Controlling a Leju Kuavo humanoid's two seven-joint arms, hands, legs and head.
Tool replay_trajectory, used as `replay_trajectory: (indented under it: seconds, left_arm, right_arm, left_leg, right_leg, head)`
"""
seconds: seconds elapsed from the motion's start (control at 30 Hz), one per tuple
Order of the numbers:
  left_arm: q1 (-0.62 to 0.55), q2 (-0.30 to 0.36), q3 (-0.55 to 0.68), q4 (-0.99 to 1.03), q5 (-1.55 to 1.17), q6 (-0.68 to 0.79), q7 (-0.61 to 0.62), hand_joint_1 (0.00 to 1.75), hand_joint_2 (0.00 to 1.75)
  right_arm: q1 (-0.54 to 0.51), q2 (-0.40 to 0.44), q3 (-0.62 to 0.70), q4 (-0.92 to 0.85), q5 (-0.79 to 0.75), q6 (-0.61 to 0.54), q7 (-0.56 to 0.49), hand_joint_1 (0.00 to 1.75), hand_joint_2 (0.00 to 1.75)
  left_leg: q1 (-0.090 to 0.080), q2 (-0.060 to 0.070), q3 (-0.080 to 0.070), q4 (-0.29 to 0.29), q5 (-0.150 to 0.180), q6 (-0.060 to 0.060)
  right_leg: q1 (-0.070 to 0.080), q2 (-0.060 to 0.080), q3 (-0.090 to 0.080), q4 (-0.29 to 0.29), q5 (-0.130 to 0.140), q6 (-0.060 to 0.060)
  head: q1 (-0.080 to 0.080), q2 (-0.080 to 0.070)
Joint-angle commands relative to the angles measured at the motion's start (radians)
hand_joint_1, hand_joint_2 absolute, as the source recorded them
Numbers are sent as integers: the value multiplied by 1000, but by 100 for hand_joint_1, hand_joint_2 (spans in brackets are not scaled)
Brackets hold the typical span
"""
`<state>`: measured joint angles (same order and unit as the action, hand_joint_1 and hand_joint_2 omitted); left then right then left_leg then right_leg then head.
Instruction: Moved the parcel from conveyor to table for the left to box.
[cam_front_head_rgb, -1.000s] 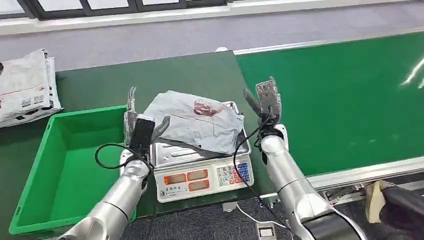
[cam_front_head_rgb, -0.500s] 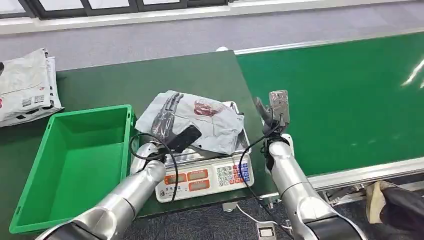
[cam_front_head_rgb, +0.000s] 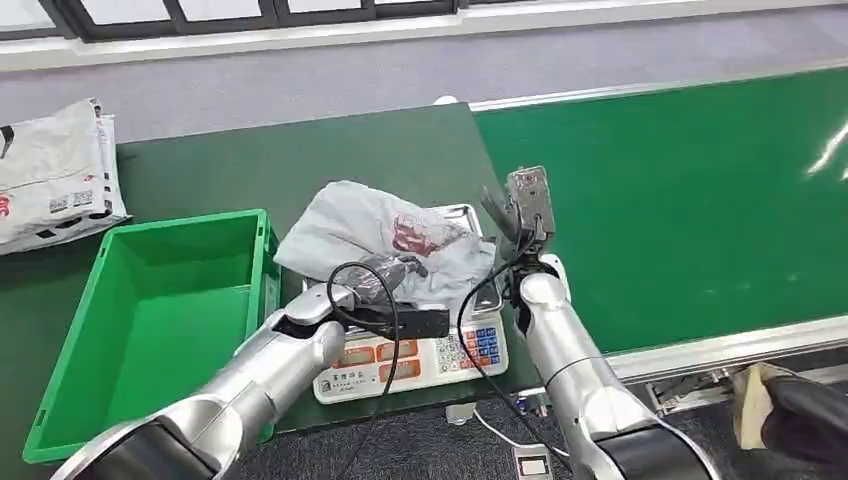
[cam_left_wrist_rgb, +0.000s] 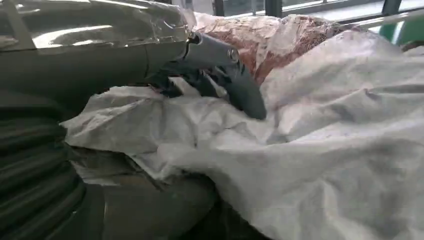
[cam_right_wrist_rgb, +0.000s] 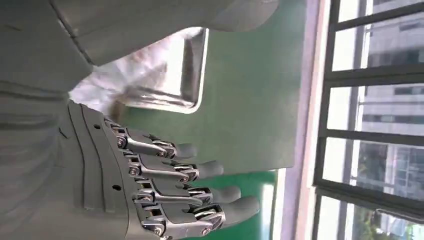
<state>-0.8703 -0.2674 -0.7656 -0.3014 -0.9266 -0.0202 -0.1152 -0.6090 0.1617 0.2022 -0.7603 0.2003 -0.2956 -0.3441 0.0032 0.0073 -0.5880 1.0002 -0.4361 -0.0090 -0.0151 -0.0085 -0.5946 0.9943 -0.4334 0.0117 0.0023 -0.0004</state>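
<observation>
We see the left hand (cam_front_head_rgb: 385, 272) with fingers (cam_left_wrist_rgb: 240, 85) clamped into the crumpled parcel (cam_front_head_rgb: 385, 232) on the scale pan (cam_front_head_rgb: 462, 212). Right hand (cam_front_head_rgb: 525, 205) hovers just beside it, fingers (cam_right_wrist_rgb: 195, 170) apart.

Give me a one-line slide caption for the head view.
Left hand grips the grey parcel on the scale; right hand open beside it.

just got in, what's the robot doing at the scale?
The left robot hand is gripping the grey parcel, which lies on the scale tray. The right robot hand is open, beside the scale and touching nothing. The green bin to the left holds nothing that shows.
</observation>
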Motion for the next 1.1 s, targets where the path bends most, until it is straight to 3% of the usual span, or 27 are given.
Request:
replay_trajectory:
  seconds: [0.03, 0.27, 0.47, 0.6, 0.73, 0.9, 0.93, 1.07, 1.1]
  left_arm:
    - [-4, 26, -62, 73, -8, -18, 13, 175, 175]
    - [-4, 23, -39, 69, -12, 42, 34, 175, 175]
    - [-68, 14, 88, 14, 25, 389, 83, 175, 175]
    - [-134, 18, 111, -51, -8, 556, 103, 175, 175]
    - [-153, 31, 145, -176, -176, 708, 169, 175, 175]
    - [-50, 72, 224, -471, -642, 718, 320, 175, 175]
    - [-68, 107, 155, -486, -644, 718, 382, 175, 175]
    - [-68, 107, 155, -486, -644, 718, 382, 175, 175]
    - [-101, 149, 50, -486, -644, 718, 477, 175, 175]
  right_arm:
    - [-16, 10, -25, -28, 0, 3, 12, 0, 175]
    - [-11, 12, -38, -37, 11, 13, 21, 0, 175]
    - [-56, 26, -59, 9, 34, 25, 24, 0, 175]
    - [-74, 36, -73, 16, 35, 12, 11, 0, 175]
    - [-62, 38, -96, -6, 51, 13, 8, 0, 175]
    - [-58, 42, -98, 16, 58, 6, -10, 0, 175]
    - [-60, 42, -99, 23, 57, 4, -13, 0, 175]
    - [-60, 42, -99, 23, 57, 4, -13, 0, 175]
    - [-64, 41, -101, 31, 54, 3, -15, 0, 175]
  left_leg:
    - [0, 2, 1, -2, 1, 0]
    - [0, 2, 2, -2, 1, -1]
    - [1, 1, -1, 0, 1, -1]
    - [1, 0, -5, 2, 2, -1]
    - [1, 0, -8, 3, 3, -1]
    - [0, 0, -6, 0, 4, -1]
    - [1, 1, -5, 0, 3, -2]
    - [0, 2, -6, 0, 3, -2]
    - [0, 2, -6, 0, 3, -2]
  right_leg:
    - [0, 3, 0, -2, 1, -1]
    - [1, 3, 1, -2, 1, -2]
    - [2, 2, -2, -1, 2, -2]
    - [2, 1, -6, 3, 2, -2]
    - [2, 0, -8, 3, 2, -2]
    - [0, 1, -7, 2, 3, -2]
    - [1, 2, -6, 1, 3, -3]
    - [0, 3, -7, 1, 3, -3]
    - [0, 3, -8, 1, 3, -3]
  head:
    - [0, 0]
    - [0, 0]
    - [0, 0]
    - [0, 0]
    - [0, 0]
    - [0, 0]
    - [0, 0]
    - [0, 0]
    - [0, 0]
